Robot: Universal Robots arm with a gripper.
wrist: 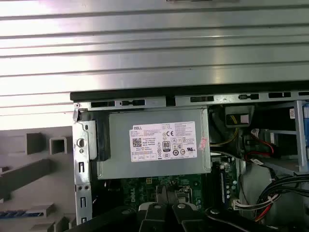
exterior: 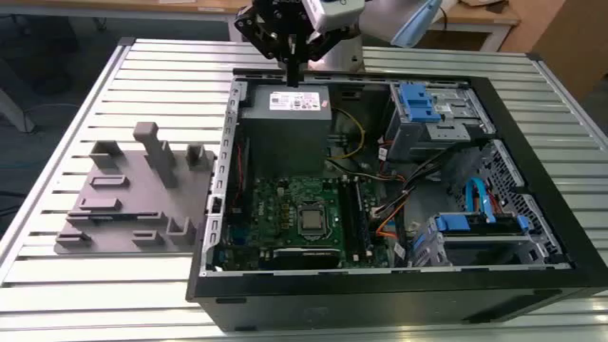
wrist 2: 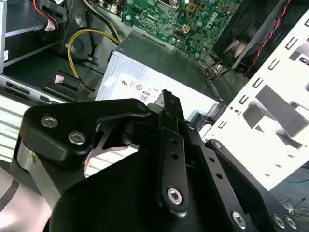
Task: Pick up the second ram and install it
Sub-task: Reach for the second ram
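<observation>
An open computer case (exterior: 380, 308) lies on its side on a slatted table (exterior: 57, 285). In it, the power supply (exterior: 285, 125) sits at the far end, with the motherboard (exterior: 280, 206) before it on the case floor. The drive cage (exterior: 432, 117) stands to the exterior view's right of the power supply. A fixture block (exterior: 105, 189) rests on the table just beside the case, on the exterior view's left, and the second ram (exterior: 98, 216) lies in a slot near the block's front. The gripper (exterior: 293, 80) hangs above the power supply's far edge.

Open computer case (exterior: 380, 303) on slatted table (exterior: 85, 288), grey fixture block (exterior: 124, 192) beside
</observation>
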